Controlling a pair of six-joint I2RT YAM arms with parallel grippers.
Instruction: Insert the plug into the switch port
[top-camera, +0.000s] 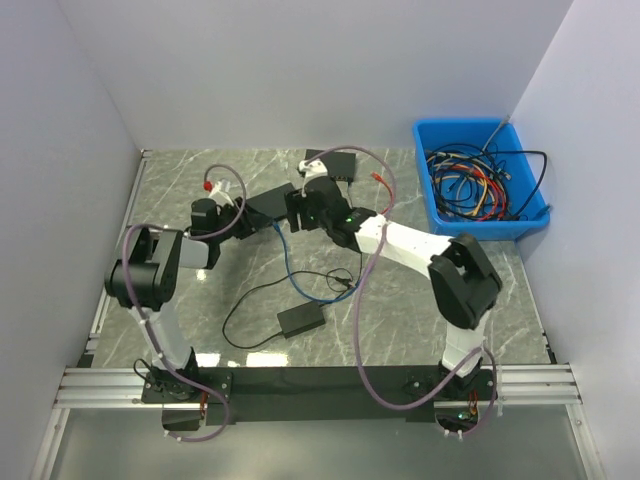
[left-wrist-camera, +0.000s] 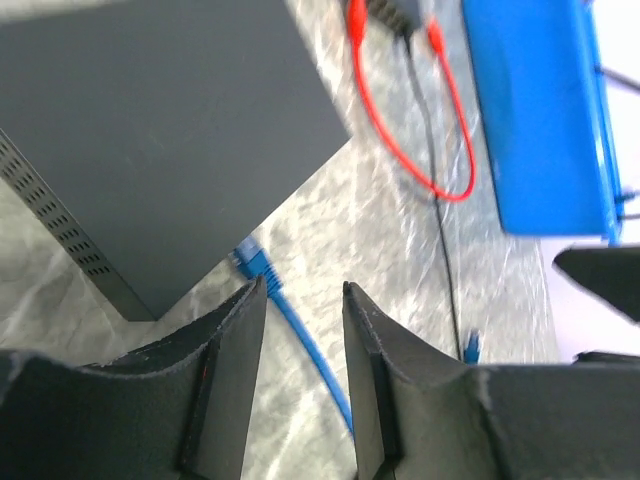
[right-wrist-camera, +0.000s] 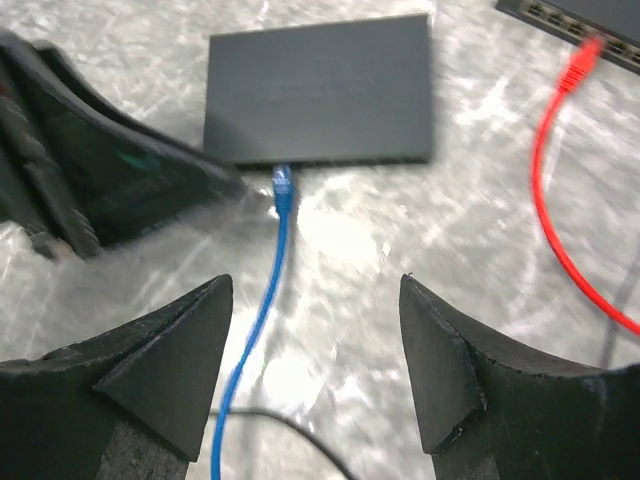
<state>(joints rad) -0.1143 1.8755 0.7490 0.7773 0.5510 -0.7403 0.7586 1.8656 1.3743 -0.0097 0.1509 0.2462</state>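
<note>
With left fingers (left-wrist-camera: 235, 360) slightly parted and right fingers (right-wrist-camera: 170, 350) wide, both empty, the blue cable plug (right-wrist-camera: 283, 187), if half-seated in the flat dark-grey switch box (right-wrist-camera: 320, 90), could slip out.

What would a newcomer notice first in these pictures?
The bright blue bin full of tangled cables at the far right corner of the table draws the eye first. Next comes the blue cable at mid-table, its plug at the front edge of the dark switch, with the right gripper open just before it. A red cable loops to its right.
</note>
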